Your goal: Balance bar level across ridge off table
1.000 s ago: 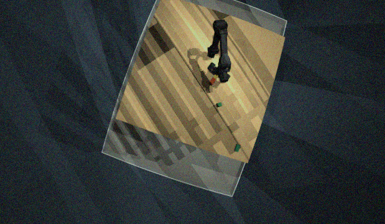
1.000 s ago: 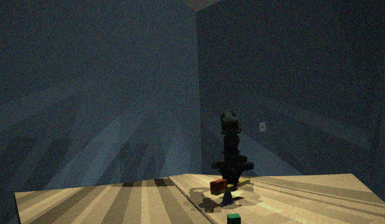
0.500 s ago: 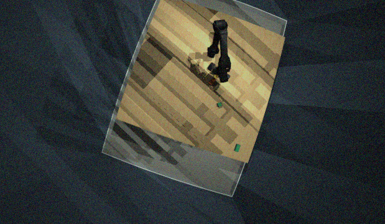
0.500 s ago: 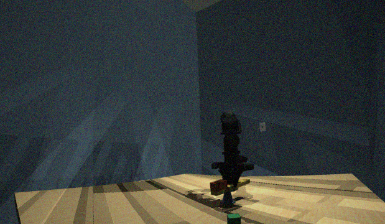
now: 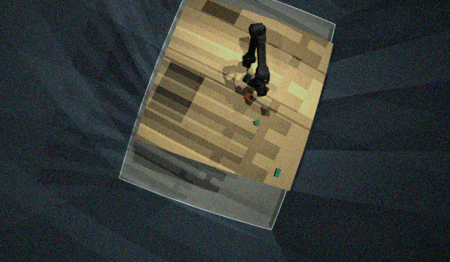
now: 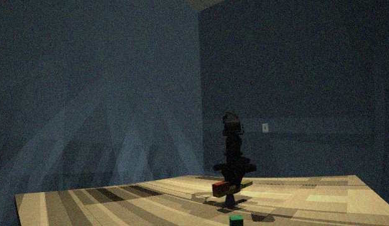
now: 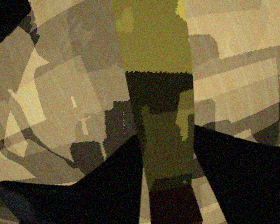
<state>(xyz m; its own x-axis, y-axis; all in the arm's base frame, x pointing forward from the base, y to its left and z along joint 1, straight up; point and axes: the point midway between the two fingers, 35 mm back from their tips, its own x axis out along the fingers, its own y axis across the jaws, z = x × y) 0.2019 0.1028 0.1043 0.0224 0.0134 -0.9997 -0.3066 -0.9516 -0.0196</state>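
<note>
Well, from where I stand the gripper is clenched around the yellow bar, one black finger at each side; the bar is up off the table, just over the dark, narrow-topped ridge. Whether its underside touches that top I cannot tell; the gripper's shape hides the meeting place in the exterior view, and from overhead the ridge is lost under the arm.

One end carries a red block; if that end is the heavier, as I suspect, the grip sits close to it for good reason, since the balance point would lie nearer the red than the bare yellow end; holding there should also keep the bar from swinging as it goes down. I take this for the last careful lowering and lining up, with most of the job done and the release still owed; the next move wants a gentle settling onto the ridge, then an even opening of both fingers, lest one drag the bar askew or the red end dip to the table.

The small green block and its fellow lie apart from the ridge, seemingly no part of this.
</note>
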